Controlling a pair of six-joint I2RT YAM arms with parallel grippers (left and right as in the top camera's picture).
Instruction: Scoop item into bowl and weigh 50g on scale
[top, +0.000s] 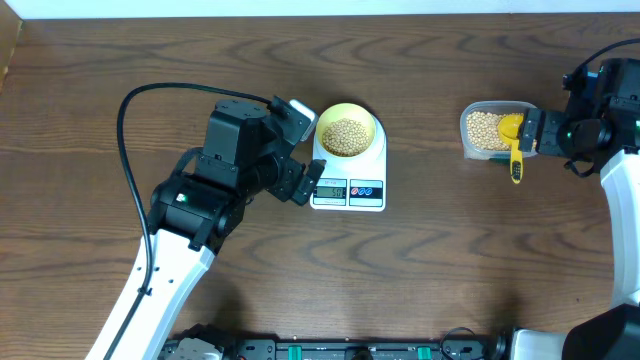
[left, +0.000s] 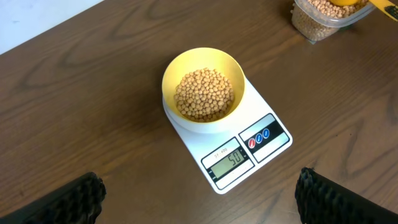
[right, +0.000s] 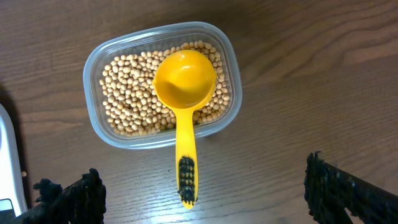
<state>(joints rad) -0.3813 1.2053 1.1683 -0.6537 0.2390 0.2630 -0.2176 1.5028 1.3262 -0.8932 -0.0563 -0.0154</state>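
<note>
The left arm (top: 185, 245) reaches from the table's near edge toward its middle, and the left gripper (top: 308, 150) has its jaws spread wide, holding nothing. The right arm (top: 625, 190) stands along the right edge, and the right gripper (top: 535, 132) has its jaws equally wide and empty.

We see soft, even overhead light on the brown table (top: 450, 260); shadows are faint. The white scale (top: 348, 172) looks slightly washed out from above, yet its display is sharp in the left wrist view.
</note>
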